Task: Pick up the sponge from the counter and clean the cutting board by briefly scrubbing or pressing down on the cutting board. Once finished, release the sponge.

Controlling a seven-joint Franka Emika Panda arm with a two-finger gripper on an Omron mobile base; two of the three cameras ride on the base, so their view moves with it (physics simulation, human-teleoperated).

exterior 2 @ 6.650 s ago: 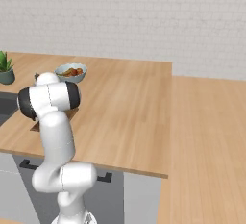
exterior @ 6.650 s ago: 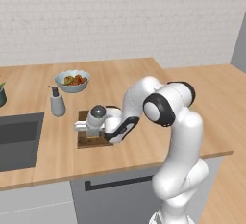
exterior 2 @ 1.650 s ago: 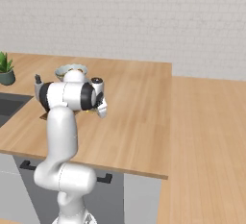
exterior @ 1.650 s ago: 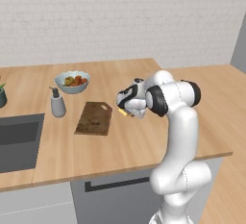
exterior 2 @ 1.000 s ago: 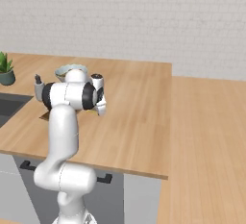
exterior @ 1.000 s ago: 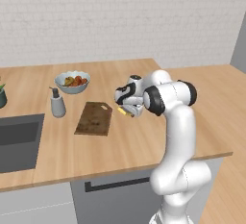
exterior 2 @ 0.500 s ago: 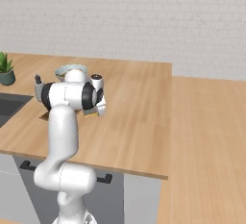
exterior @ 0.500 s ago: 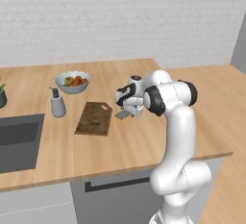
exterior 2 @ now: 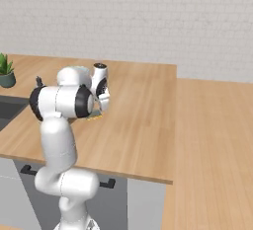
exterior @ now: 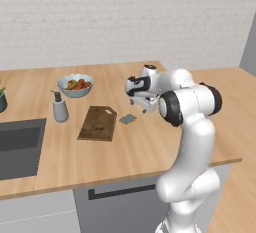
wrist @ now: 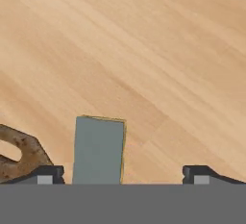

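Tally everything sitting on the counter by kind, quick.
Sponge: 1
Cutting board: 1
Fruit bowl: 1
Soap dispenser: 1
Potted plant: 1
Total: 5

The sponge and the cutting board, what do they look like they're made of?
The sponge: likely soft foam, matte grey-blue top with a thin yellow edge. The cutting board: seemingly wood, dark brown, dull and stain-speckled, with a hole near one clipped corner.
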